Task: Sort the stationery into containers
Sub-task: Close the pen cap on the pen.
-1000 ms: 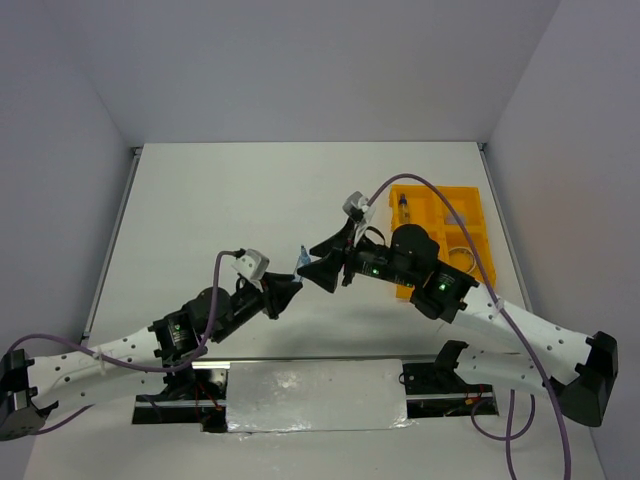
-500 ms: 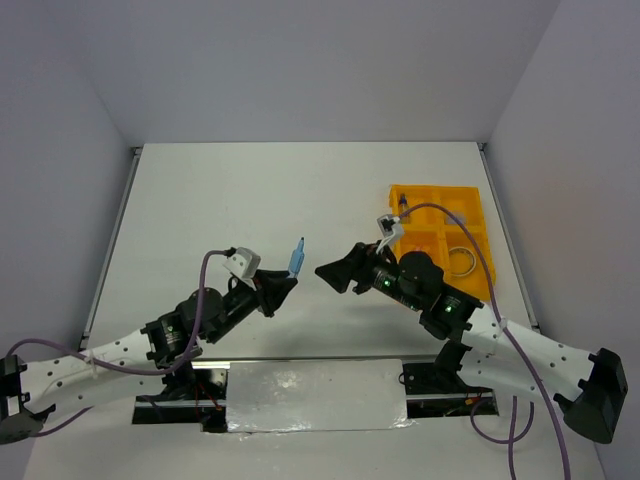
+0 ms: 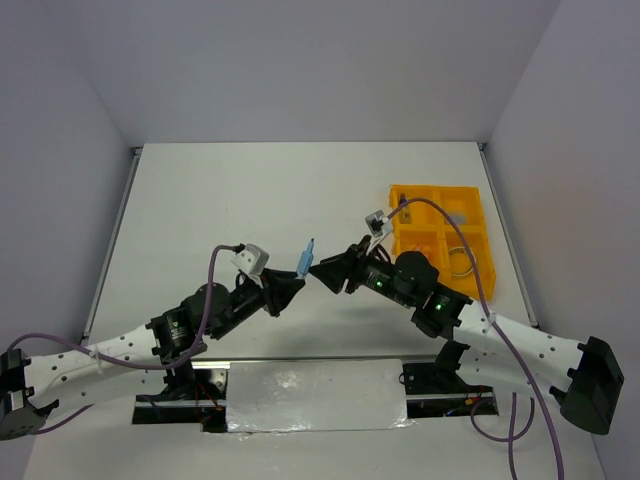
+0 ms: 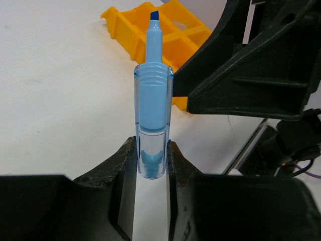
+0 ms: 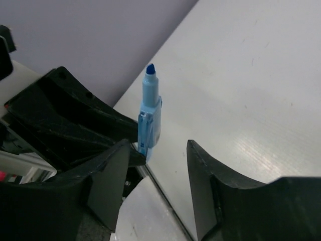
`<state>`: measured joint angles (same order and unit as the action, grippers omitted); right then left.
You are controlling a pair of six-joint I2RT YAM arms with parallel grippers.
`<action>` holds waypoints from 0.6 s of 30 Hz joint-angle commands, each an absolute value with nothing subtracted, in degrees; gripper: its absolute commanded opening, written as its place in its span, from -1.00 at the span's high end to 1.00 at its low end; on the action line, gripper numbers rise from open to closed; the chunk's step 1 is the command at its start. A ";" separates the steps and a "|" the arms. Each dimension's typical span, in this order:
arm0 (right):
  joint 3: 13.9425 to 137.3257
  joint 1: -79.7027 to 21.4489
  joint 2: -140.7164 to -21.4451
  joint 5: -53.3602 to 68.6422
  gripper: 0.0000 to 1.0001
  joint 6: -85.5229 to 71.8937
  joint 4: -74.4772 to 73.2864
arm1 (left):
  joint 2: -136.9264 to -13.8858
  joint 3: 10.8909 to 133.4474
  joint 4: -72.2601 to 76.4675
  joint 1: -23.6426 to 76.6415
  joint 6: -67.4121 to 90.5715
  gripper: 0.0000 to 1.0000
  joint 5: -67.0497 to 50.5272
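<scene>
Left claw: your left gripper (image 4: 150,156) is clamping the clear tail end of the blue highlighter (image 4: 153,95), one finger pressing on each side
Right claw: your right gripper (image 5: 159,146) is hanging with its jaws partly open and gripping nothing, its tips just beside the highlighter
Highlighter: it is pointing tip-up and uncapped, raised off the table (image 3: 220,200) between the two arms, well apart from the tray
Tray: the yellow-orange tray (image 3: 430,190) is sitting at the far right, with a tan ring (image 3: 459,262) lying in one of its nearer compartments
Step, as I am judging it: you are setting up a hand-over from left to right
Risk one: the left hold is catching only the very end, so a nudge from the right fingers could pivot the highlighter or knock it loose
Risk two: if you are closing the right jaws on the bare tip instead of the barrel, you are risking smeared ink and a slipping grip
Risk three: the two claws are crowding each other, so pressing in further is inviting a collision
</scene>
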<state>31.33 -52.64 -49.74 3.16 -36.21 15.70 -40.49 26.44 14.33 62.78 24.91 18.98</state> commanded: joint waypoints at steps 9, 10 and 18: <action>25.66 -53.17 -46.67 0.09 -0.11 -36.12 27.77 | -41.22 29.53 16.88 62.75 27.07 1.00 15.82; 26.19 -53.35 -46.58 0.09 -0.11 -35.69 27.77 | -41.57 29.53 16.53 62.75 27.24 1.00 15.99; 30.84 -53.44 -47.10 -2.02 -0.10 -28.83 24.00 | -44.73 31.38 13.10 62.75 27.16 1.00 14.24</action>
